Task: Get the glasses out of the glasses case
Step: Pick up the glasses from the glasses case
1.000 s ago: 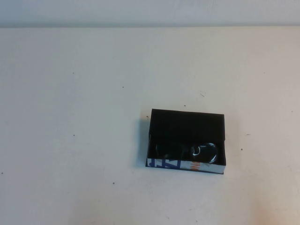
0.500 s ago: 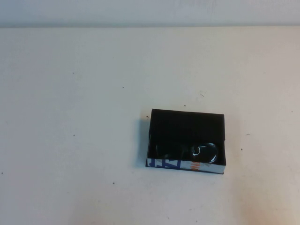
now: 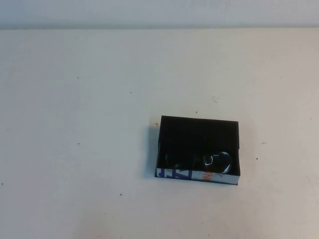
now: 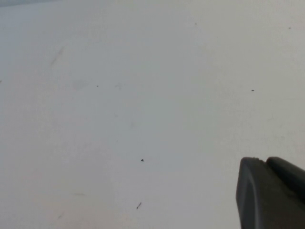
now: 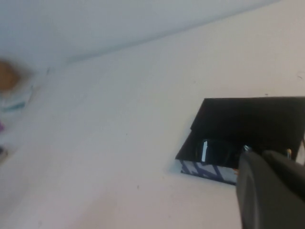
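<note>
The glasses case (image 3: 198,120) is a small open black box on the white table, right of centre, its near side white with blue and orange marks. The black glasses (image 3: 199,161) lie inside against that near wall, one lens glinting. Neither gripper shows in the high view. The right wrist view shows the case (image 5: 248,114) and a glasses lens (image 5: 205,150) just beyond my right gripper (image 5: 261,153), whose fingers are shut and empty. The left wrist view shows my left gripper (image 4: 264,160) shut and empty over bare table, with no case in sight.
The white table (image 3: 89,124) has only small dark specks around the case. A pale wall runs along its far edge. Blurred coloured objects (image 5: 9,90) sit far off at the edge of the right wrist view.
</note>
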